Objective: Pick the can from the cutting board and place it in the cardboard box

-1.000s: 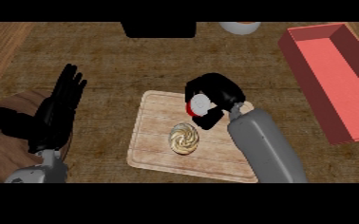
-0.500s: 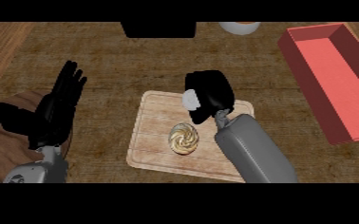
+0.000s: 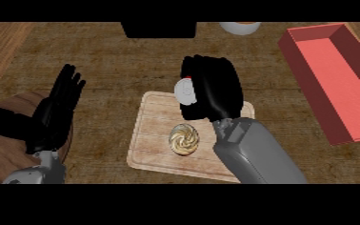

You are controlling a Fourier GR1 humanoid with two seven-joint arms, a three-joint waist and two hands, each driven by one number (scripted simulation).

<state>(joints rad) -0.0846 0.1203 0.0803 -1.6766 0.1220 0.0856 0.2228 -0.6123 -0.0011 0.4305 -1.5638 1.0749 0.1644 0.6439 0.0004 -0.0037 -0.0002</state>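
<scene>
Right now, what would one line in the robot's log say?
right hand: shut on can, over cutting board | left hand: open, resting at left | box: at right, apart

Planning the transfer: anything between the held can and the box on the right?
Nothing visible. The right robot hand holds the can over the cutting board; only bare counter lies between it and the red-lined box.

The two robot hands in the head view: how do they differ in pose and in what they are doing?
The right robot hand is curled round the can above the cutting board; the left robot hand holds nothing. The right one's fingers are bent, while the left one's are straight, pointing up near the left edge. Both are black.
</scene>
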